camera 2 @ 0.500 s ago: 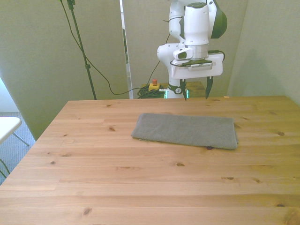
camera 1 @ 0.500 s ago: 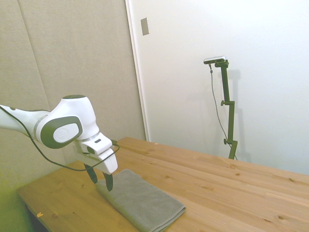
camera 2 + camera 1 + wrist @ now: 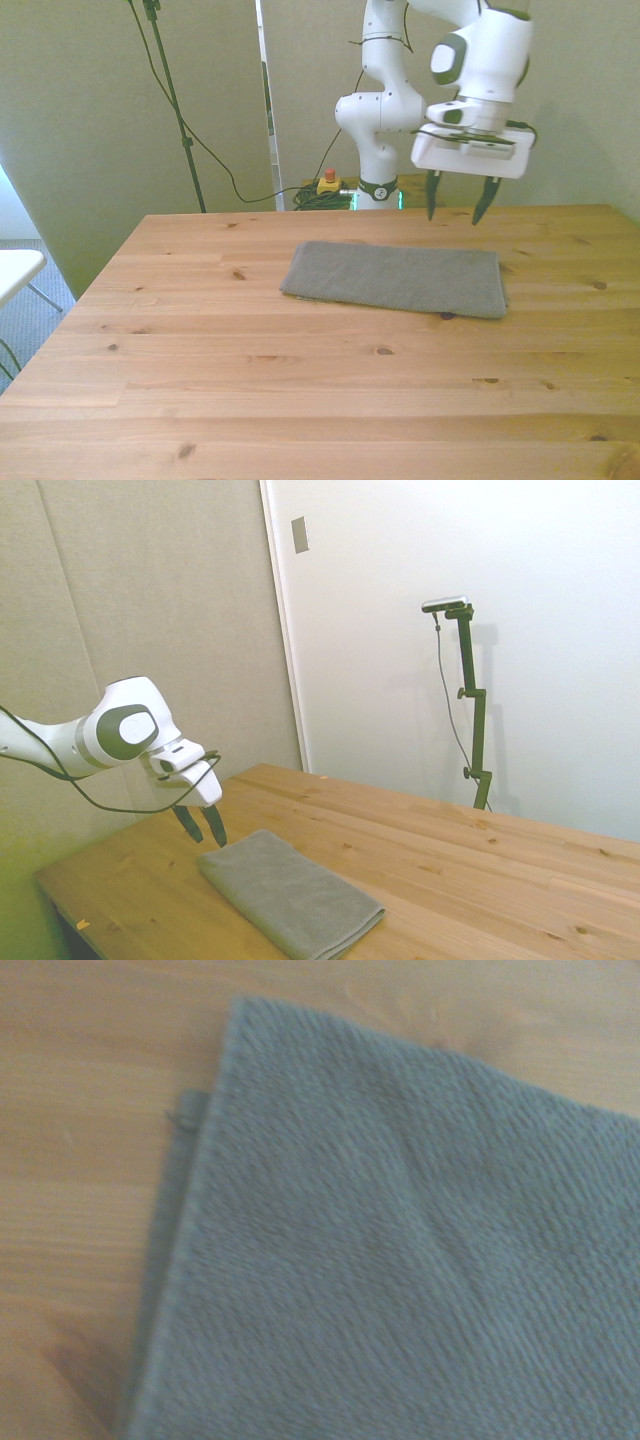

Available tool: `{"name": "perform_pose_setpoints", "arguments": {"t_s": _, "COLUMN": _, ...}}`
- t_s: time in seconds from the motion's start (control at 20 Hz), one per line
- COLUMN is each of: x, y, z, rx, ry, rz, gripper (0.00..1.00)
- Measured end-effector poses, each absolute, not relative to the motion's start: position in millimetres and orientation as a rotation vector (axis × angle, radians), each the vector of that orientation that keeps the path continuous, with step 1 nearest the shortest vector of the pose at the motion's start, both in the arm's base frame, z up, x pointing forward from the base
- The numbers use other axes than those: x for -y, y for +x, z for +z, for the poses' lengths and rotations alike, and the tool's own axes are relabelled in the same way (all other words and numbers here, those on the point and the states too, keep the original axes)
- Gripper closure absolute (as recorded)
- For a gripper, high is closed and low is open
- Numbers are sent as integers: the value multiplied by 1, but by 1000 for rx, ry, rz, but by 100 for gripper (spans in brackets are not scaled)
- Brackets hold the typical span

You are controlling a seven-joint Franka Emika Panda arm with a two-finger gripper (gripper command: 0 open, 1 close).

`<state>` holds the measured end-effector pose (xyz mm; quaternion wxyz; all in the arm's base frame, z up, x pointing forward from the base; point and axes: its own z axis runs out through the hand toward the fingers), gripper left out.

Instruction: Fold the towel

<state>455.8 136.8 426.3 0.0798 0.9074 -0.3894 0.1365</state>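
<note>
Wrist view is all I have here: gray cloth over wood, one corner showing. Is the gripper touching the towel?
Observer: No. In the side view the gripper hangs above the table, clear of the towel.
Operator: Open or shut?
Observer: Open; the front view shows both fingers spread apart and pointing down.
Operator: Which end of the towel am I near?
Observer: The end at the front view's right; the gripper is above and behind that end of the towel.
Operator: How does the towel lie?
Observer: Flat, as a long rectangle already doubled in layers, lying across the table in the front view.
</note>
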Motion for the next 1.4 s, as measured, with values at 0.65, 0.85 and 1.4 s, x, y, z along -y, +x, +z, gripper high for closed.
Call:
{"name": "perform_pose_setpoints", "arguments": {"t_s": 0.65, "x": -245, "y": 498, "z": 364, "rx": 1121, "ry": 2418, "rz": 321, "gripper": 0}}
{"name": "perform_pose_setpoints", "arguments": {"t_s": 0.85, "x": -244, "y": 503, "z": 354, "rx": 1105, "ry": 2377, "rz": 306, "gripper": 0}}
{"name": "perform_pose_setpoints", "arguments": {"t_s": 1.4, "x": -212, "y": 515, "z": 339, "rx": 1100, "ry": 2312, "rz": 281, "gripper": 100}}
